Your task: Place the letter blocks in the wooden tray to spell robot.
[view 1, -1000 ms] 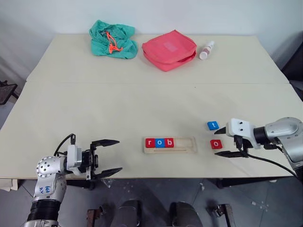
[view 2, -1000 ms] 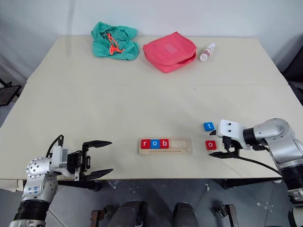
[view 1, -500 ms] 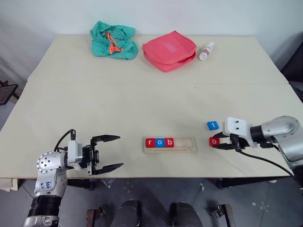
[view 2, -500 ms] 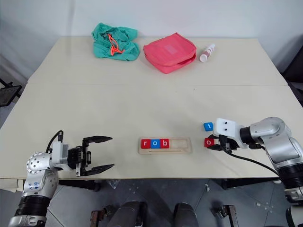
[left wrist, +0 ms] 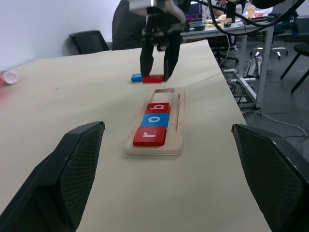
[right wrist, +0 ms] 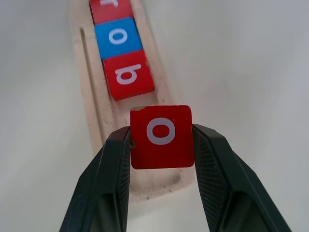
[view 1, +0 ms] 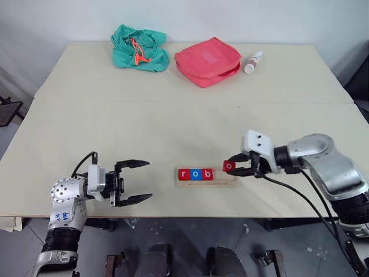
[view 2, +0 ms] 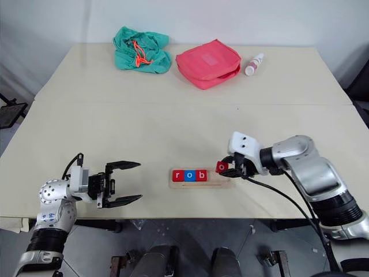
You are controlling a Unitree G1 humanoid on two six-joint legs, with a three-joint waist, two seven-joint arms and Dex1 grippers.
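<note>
So far three letter blocks sit in the wooden tray (view 1: 207, 176): red r (view 1: 183, 174), blue o (view 1: 195, 174), red b (view 1: 206, 174), packed at the tray's left end and touching one another. The right half of the groove is bare.

Right tool (right wrist: 161, 145) is clamped on the red o block (right wrist: 161, 136), fingers on two opposite edges, letter facing up. The block is held above the open part of the groove, just past the b, not yet set down. Left tool (view 1: 134, 182) hangs over the tabletop (view 1: 115, 115) well left of the tray, fingers wide apart, holding nothing.

Blue t block (left wrist: 136, 78) lies on the tabletop beyond the tray's far end, seen in the left wrist view.

Judged progress: three of five placed, the fourth in transit, t untouched.

Change against the earlier frames: a second ago the red o lay on the tabletop right of the tray with the right tool spread around it; half a second ago the fingers had closed on it there. Now tool and block have travelled left to the tray. Left tool much as it was.
</note>
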